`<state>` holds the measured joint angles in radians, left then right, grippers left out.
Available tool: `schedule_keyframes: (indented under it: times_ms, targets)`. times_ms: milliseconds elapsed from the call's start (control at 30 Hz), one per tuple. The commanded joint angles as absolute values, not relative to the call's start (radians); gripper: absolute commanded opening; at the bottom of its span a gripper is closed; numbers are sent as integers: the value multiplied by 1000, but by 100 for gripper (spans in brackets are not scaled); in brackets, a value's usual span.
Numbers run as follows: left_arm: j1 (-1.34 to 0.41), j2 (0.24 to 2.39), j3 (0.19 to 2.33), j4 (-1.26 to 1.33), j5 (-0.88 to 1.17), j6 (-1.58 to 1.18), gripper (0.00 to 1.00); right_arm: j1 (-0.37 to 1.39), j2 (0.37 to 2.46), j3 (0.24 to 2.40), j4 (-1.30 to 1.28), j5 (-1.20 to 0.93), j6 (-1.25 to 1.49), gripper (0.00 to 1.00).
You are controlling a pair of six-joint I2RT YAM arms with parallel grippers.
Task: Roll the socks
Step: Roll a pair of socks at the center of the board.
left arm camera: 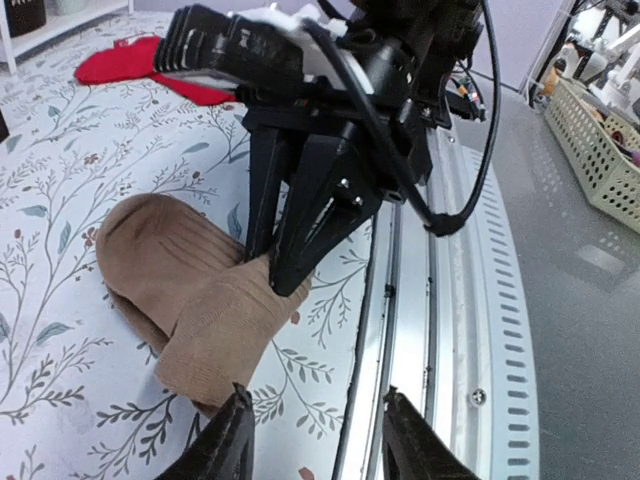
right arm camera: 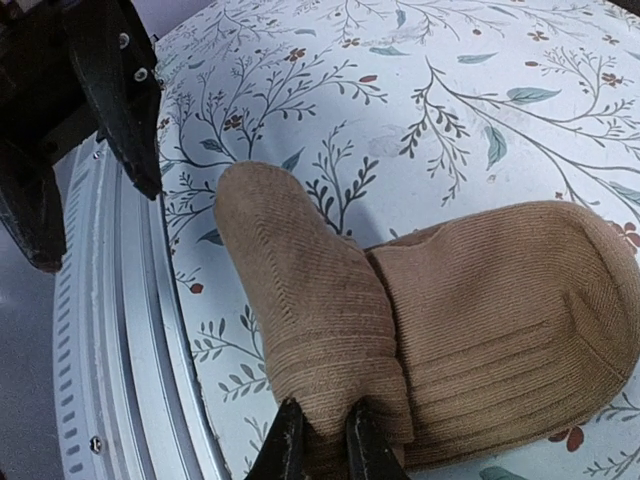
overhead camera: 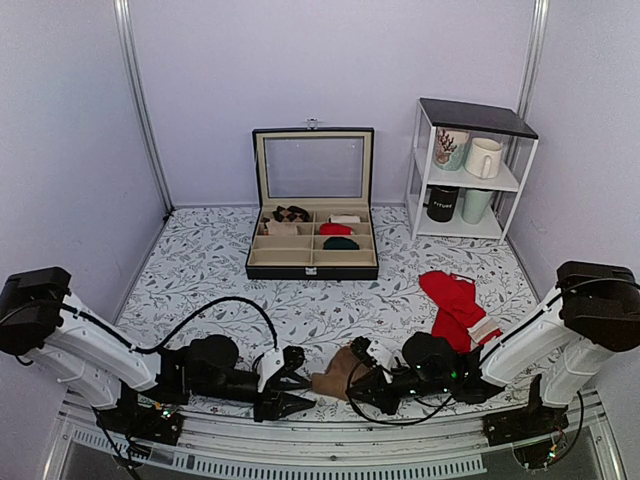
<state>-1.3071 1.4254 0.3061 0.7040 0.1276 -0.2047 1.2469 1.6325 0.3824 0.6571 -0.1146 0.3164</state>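
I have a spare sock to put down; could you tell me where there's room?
Bare cloth left of the organizer box, and between it and the tan socks. Crowded near edge: left hand, right hand, tan socks.

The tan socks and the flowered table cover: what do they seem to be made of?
The tan socks look like soft knitted yarn with a matte finish, though I cannot tell which fibre: fine ribs run along them and they fold limply. The table cover looks like a smooth printed sheet, cloth or vinyl, I cannot tell which: it lies flat and bears a leaf pattern.
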Motion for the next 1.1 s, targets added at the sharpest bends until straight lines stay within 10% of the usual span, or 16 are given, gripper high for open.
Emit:
schedule_keyframes:
  times_ms: [0, 1067]
  targets:
    - [-1324, 1465, 255, 837, 94, -127, 43, 1241, 1745, 370, 461, -208, 386, 8]
    - [-1350, 1710, 255, 1136, -92, 60, 58, 1226, 1766, 394, 425, -216, 368, 7]
